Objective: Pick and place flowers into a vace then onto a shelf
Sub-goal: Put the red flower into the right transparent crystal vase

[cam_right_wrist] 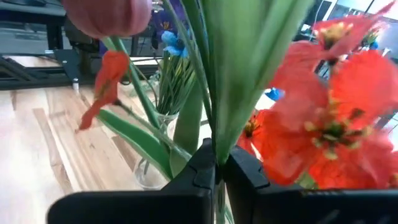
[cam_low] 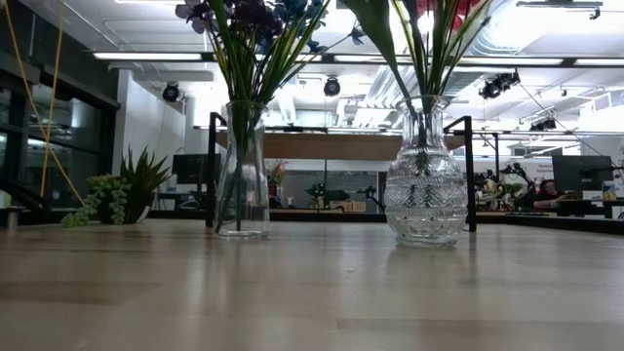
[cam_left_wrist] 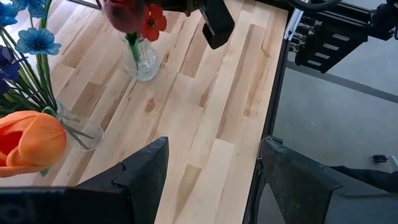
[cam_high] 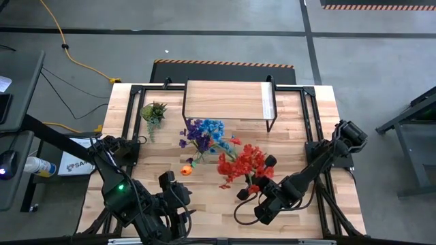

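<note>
Flowers (cam_high: pixel 242 163) fill two glass vases (cam_high: pixel 201 158) mid-counter (cam_high: pixel 300 116) from above, in front of the shelf (cam_high: pixel 228 100); the right claw (cam_high: pixel 246 188) sits at the red bunch, the left claw (cam_high: pixel 176 182) waits near the front edge. At counter level, both vases (cam_low: pixel 424 185) stand upright. The left wrist camera shows that claw's fingers (cam_left_wrist: pixel 146 168) spread, empty. The right wrist camera shows its claw (cam_right_wrist: pixel 217 171) pinched on a green stem (cam_right_wrist: pixel 236 81). Lower the stem straight, releasing gently so the vase isn't tipped.
</note>
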Motion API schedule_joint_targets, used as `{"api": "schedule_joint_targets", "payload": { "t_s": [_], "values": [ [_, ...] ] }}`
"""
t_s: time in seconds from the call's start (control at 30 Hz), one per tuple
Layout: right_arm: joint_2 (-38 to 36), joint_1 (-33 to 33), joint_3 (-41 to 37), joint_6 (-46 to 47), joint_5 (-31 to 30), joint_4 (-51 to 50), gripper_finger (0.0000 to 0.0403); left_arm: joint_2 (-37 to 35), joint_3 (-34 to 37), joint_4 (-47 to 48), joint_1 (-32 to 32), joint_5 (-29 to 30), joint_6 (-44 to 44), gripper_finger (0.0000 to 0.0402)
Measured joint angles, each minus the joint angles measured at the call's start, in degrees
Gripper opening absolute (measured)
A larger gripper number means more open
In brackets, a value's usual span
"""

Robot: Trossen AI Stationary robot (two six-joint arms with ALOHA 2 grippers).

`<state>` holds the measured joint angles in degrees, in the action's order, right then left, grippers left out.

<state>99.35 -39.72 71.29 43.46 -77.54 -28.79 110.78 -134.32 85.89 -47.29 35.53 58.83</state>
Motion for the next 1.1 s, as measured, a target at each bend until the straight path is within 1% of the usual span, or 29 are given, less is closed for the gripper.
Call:
{"api": "schedule_joint_targets", "payload": {
  "t_s": [0.2,0.63,0.77,0.97,1.1],
  "values": [
    [0.0,0.1,0.0,0.0,0.1,-0.2,0.0029,0.0,0.0,0.0,0.0,0.0,0.0,0.0291],
    [-0.1,0.8,0.0,0.0,0.6,-1.4,0.0036,0.0,0.0,0.0,0.0,0.0,0.0,0.0291],
    [-1.0,0.8,0.0,0.0,3.2,-1.5,0.0058,0.0,0.0,0.0,0.0,0.0,-0.3,0.0291],
    [-2.7,0.8,0.0,0.0,4.2,-2.4,0.0106,0.0,0.0,0.0,0.0,0.0,-0.5,0.0291],
    [-3.6,0.8,0.0,0.1,5.5,-3.5,0.0127,0.0,0.0,0.0,0.0,0.0,-0.5,0.0291]
  ]
}}
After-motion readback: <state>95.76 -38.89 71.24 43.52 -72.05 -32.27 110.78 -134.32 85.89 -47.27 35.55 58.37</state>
